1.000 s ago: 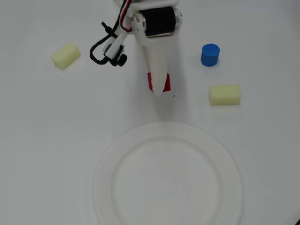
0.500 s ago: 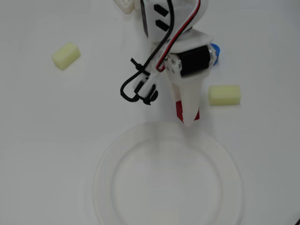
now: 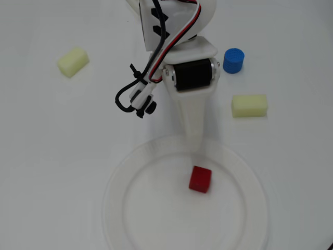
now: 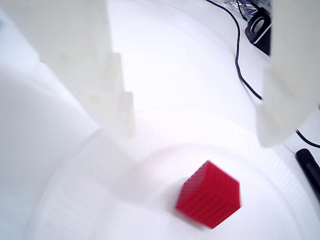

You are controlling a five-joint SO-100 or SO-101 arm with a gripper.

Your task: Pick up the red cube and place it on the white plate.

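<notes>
One cube: the red cube (image 3: 200,179) lies free on the white plate (image 3: 250,177), toward 1 o'clock of its centre.
Gripper: the gripper (image 4: 195,135) is spread wide, empty, above the cube.
Hard to see: the cube is blurred in the wrist view; plate rim cut off at the bottom.

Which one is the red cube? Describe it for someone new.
Find the big white plate near the bottom of the overhead view. The red cube lies inside it, below the open tool. It is the only red thing; the others are yellow or blue.
</notes>
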